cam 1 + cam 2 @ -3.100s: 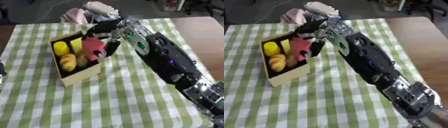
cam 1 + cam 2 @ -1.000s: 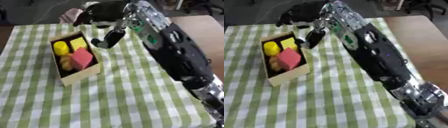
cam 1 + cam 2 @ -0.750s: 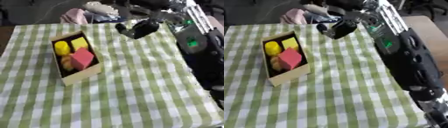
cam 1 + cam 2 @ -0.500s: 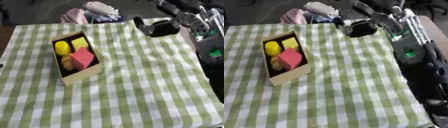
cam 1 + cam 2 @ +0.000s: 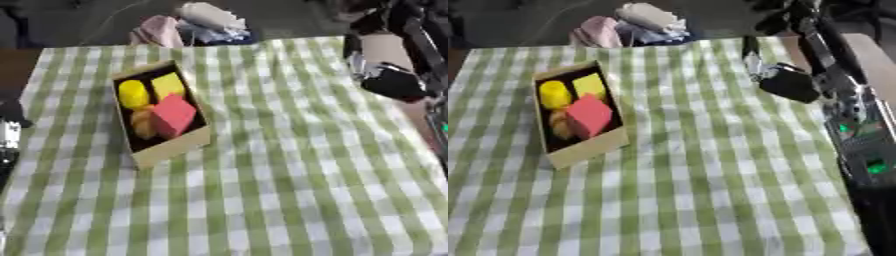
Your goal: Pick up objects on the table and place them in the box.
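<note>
Left eye view
Box (image 5: 166, 150): sitting open on the left part of the surface, askew, its near wall facing the camera.
Red block (image 5: 175, 115): lying inside the box on its right side, touching the things beside it.
Yellow pieces (image 5: 133, 93): lying in the far end of the box, one rounded, one squarish.
Orange thing (image 5: 143, 125): lying in the box, partly hidden by the red block.
Surface (image 5: 289, 190): wearing a green and white checked cloth, slightly wrinkled.
Left hand (image 5: 10, 135): showing only as a dark sliver at the left edge; its fingers cannot be made out.

Right eye view
Right hand (image 5: 787, 84): hanging above the right part of the cloth, well apart from the box, blurred; whether its fingers are wide or curled cannot be told, and nothing is showing in it.
Bundle of cloth (image 5: 627, 22): lying beyond the far edge, pink and pale.
</note>
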`<state>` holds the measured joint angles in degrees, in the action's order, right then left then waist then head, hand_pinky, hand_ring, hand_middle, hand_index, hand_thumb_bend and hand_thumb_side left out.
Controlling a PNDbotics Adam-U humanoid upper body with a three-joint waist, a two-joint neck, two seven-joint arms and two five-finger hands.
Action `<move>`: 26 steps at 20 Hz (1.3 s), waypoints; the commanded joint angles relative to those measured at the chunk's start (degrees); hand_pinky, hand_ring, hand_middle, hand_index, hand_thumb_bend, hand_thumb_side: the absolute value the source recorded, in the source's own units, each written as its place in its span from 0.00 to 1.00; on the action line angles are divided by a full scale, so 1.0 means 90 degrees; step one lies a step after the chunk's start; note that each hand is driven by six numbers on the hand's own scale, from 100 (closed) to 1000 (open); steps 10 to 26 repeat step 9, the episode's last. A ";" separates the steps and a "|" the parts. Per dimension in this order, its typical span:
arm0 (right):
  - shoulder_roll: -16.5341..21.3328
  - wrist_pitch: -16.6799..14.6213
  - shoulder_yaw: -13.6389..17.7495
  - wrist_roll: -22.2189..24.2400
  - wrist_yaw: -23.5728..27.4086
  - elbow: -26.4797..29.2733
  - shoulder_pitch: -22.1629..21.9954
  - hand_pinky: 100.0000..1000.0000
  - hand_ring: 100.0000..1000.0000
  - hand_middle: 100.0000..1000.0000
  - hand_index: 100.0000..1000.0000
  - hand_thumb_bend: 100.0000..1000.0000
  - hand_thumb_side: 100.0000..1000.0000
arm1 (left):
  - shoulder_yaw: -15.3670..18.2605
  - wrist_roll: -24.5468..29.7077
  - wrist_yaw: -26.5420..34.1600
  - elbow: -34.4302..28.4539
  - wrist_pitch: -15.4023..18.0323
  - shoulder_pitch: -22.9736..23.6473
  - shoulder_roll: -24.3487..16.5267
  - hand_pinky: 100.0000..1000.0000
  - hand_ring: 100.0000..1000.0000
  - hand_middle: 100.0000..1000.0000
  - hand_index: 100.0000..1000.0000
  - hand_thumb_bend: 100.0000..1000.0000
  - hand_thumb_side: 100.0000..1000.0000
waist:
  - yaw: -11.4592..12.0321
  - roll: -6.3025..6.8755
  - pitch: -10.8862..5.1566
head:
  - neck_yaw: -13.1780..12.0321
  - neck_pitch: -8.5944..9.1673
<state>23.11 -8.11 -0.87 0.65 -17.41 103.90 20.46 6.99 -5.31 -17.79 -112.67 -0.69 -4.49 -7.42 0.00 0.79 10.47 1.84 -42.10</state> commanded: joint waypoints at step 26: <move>-0.0650 -0.0062 0.0145 -0.0725 0.0561 -0.0098 -0.0718 0.58 0.60 0.70 0.93 0.00 0.43 | -0.0164 0.0068 0.0076 0.0026 -0.0034 -0.0020 -0.0012 0.72 0.51 0.68 0.84 0.21 0.77 | -0.0127 0.0084 -0.0024 | -0.0512 -0.0224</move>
